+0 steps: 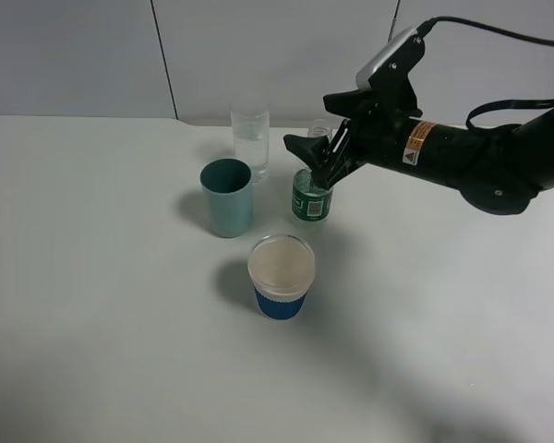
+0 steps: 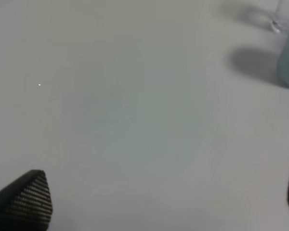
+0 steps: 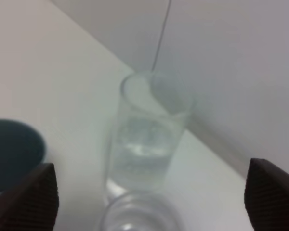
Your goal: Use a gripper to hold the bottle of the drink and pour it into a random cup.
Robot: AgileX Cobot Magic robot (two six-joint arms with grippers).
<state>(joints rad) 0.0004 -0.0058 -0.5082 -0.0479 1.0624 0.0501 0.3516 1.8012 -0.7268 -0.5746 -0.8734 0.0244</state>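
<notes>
Bottle [image 1: 311,201] upright on table [image 1: 102,305], right claw [image 1: 325,150] open above

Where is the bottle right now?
In the exterior high view the bottle stands on the table right of the teal cup, between the right gripper's open jaws.

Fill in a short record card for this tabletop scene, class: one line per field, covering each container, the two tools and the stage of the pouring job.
surface: white table
bottle: small clear plastic bottle with dark green label, upright
glass: tall clear cylindrical glass, holds some clear liquid
other cups: teal opaque cup; white paper cup with blue sleeve
right tool: open, jaws on either side of the bottle's top
left tool: open, over bare table
stage: bottle standing on table, not lifted
</notes>
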